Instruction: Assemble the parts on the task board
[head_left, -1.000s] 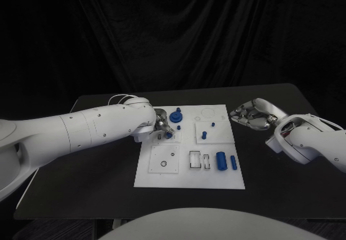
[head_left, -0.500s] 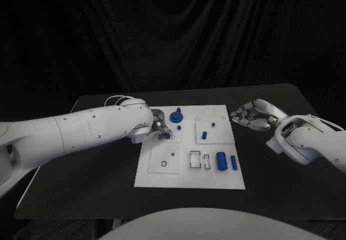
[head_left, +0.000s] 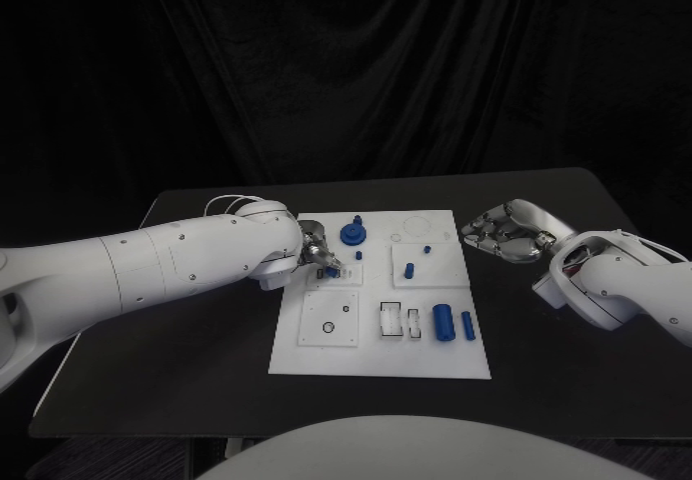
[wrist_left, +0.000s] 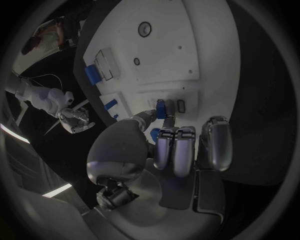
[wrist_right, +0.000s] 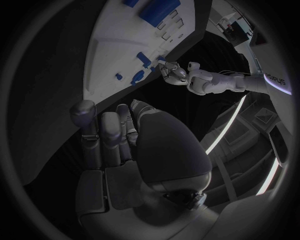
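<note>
The white task board lies in the middle of the black table. My left hand hovers over the board's far left part and pinches a small blue piece between thumb and finger. In the left wrist view that blue piece sits at the fingertips of the left hand, next to a small slot in the board. My right hand hangs beside the board's far right corner, holding nothing, fingers apart. The right wrist view shows the right hand with its fingers partly curled.
On the board stand a blue round piece, a short peg and another peg. A blue cylinder and a thin blue rod lie near its right side. Bare black table surrounds the board.
The left arm has shifted slightly, while its hand stays over the same spot with the blue piece held. The right hand has not moved.
</note>
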